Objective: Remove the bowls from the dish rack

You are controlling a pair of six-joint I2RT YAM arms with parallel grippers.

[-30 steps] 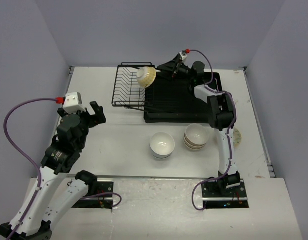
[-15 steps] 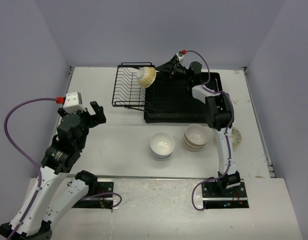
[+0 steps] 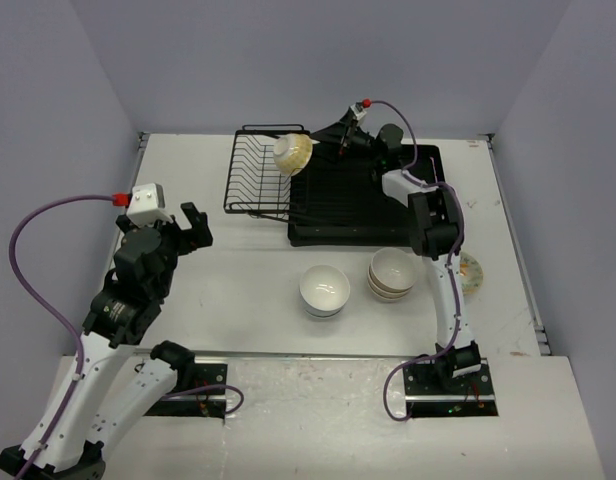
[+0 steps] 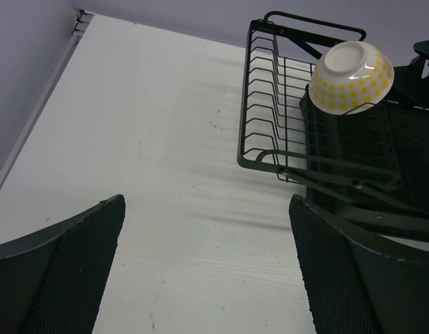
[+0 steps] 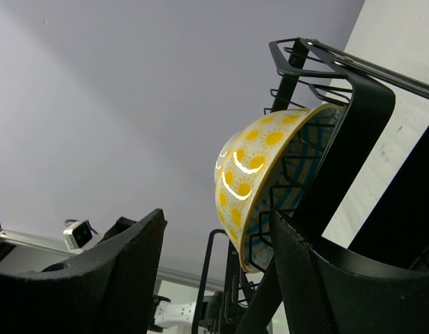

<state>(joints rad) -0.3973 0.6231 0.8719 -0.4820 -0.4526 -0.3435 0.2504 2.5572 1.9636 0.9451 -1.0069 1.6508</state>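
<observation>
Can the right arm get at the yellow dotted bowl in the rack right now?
Probably yes: the right gripper is open, facing the yellow dotted bowl with nothing between, though the rack wires crowd it.

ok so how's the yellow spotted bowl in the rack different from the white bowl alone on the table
The yellow spotted bowl has yellow dots outside; the white bowl is plain. The yellow spotted bowl leans tipped on edge in the dish rack, foot showing; the white bowl stands upright on the table, mouth up. Both are small round bowls.
</observation>
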